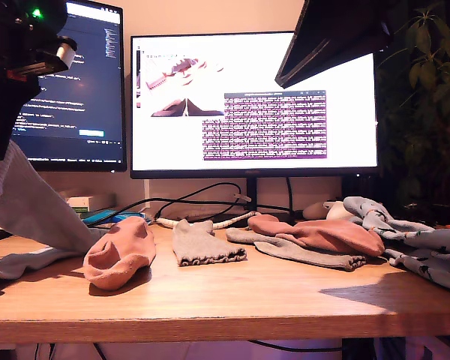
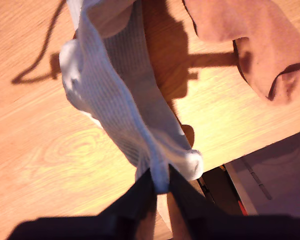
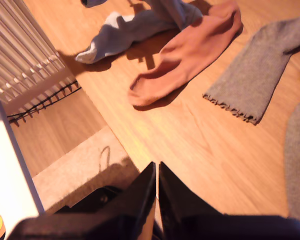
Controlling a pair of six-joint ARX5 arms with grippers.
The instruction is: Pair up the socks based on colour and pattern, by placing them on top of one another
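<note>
holding a white ribbed sock (image 2: 125, 95) by one end, my first gripper (image 2: 160, 186) has its jaws pinched tight on the fabric, and the rest of the sock hangs down from the jaws until its far end reaches the wooden table (image 2: 45, 165). in the exterior view this sock (image 1: 30, 206) drapes from the arm at that view's left and lies partly over another white sock (image 1: 19, 262) on the table, so i judge it is held high in order to lay it flat on its partner.

just beyond the hanging sock lies a pink sock (image 2: 250, 45), not touched by the jaws.

my second gripper (image 3: 157, 187) hovers over bare table with the jaws almost together and nothing between them. ahead of it lie the same pink sock (image 3: 185, 52) and a grey sock (image 3: 260, 80), well apart from the fingertips. the second pink sock (image 1: 322, 234) and the printed socks (image 1: 420, 251) wait at the exterior view's right.
</note>
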